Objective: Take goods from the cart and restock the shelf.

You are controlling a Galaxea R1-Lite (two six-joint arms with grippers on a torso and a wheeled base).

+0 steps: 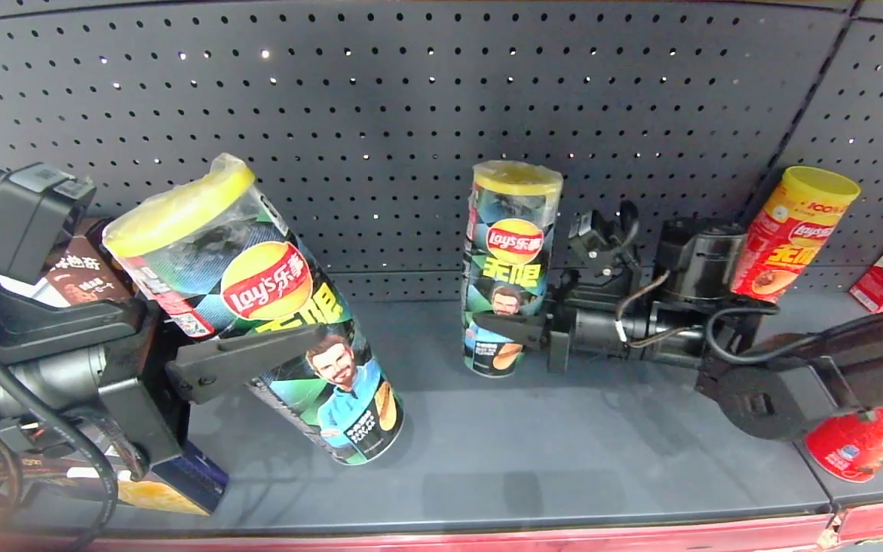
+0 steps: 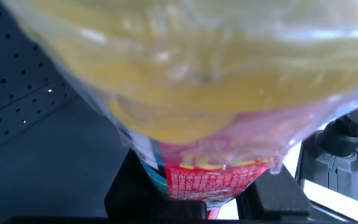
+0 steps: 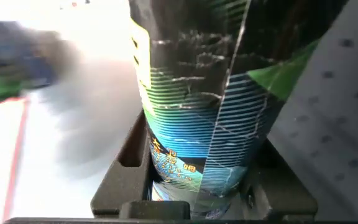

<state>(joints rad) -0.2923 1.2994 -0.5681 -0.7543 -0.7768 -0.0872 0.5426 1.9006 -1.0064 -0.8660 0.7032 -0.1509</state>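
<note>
Leaning with its yellow lid toward the upper left, a green chip can [image 1: 250,291] is being pinched by the left gripper [image 1: 296,360] at lower left, its base down at the grey shelf [image 1: 564,460]. At lower right a red can [image 1: 863,448] is sitting partly hidden by the arm. Farther back, mid-frame, the right gripper [image 1: 499,330] is clamping a second green can [image 1: 514,245], which is standing upright. Behind, at upper right, a yellow-lidded red can [image 1: 790,238] is leaning by the pegboard [image 1: 411,92].

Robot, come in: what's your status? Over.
Left gripper shut on tilted can. Right gripper shut on upright can, on shelf. Red can close behind right arm.
</note>
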